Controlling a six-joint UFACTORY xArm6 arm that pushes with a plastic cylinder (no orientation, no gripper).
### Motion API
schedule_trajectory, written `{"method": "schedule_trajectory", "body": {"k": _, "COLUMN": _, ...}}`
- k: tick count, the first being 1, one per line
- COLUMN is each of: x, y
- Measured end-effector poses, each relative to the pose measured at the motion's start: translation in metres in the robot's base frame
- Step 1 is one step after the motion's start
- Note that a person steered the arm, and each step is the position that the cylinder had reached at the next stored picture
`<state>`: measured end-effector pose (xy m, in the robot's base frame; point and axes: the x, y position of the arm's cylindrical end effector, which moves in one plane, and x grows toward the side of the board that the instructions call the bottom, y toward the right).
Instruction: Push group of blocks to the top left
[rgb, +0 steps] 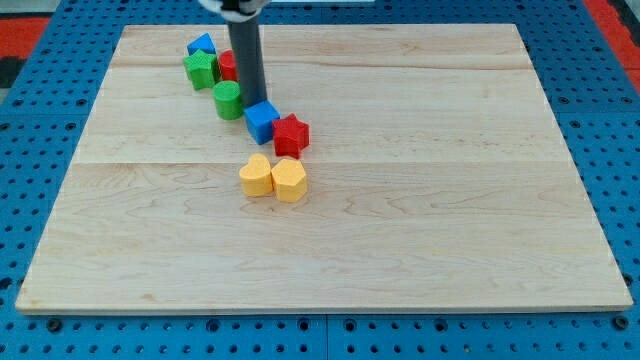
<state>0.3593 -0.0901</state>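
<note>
Wooden bench (400, 220) carries eight blocks, strung in a loose chain from the upper left of the frame down toward the centre. Our tip (251, 101) sits in the middle of that chain, just right of the green cylinder (228, 100) and touching or nearly touching the top of the blue cube (262, 121). We have no jaws, only the rod, so nothing is held.

Counted: two blue, the cube and a blue block (201, 46) farthest up; two green, the cylinder and a green star-like block (201, 69); two red, a red star (291, 134) beside the cube and a red block (227, 65) half hidden behind the rod; two yellow, a yellow heart (256, 176) and a yellow hexagon-like block (289, 180), touching each other and slightly apart below.

The risk, as we judge it: pushing from here would split the chain, carrying the upper blocks on while the cube, star and yellow pair stay behind, or a glancing contact could fan blocks sideways.
</note>
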Motion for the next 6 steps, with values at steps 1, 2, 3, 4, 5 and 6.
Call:
{"method": "schedule_trajectory", "body": {"k": 1, "x": -0.006, "y": -0.004}}
{"method": "schedule_trajectory", "body": {"k": 2, "x": -0.052, "y": -0.004}}
{"method": "schedule_trajectory", "body": {"k": 3, "x": -0.064, "y": -0.015}}
{"method": "schedule_trajectory", "body": {"k": 4, "x": -0.05, "y": -0.037}}
{"method": "schedule_trajectory", "body": {"k": 5, "x": -0.059, "y": -0.049}}
{"method": "schedule_trajectory", "body": {"k": 6, "x": -0.103, "y": -0.049}}
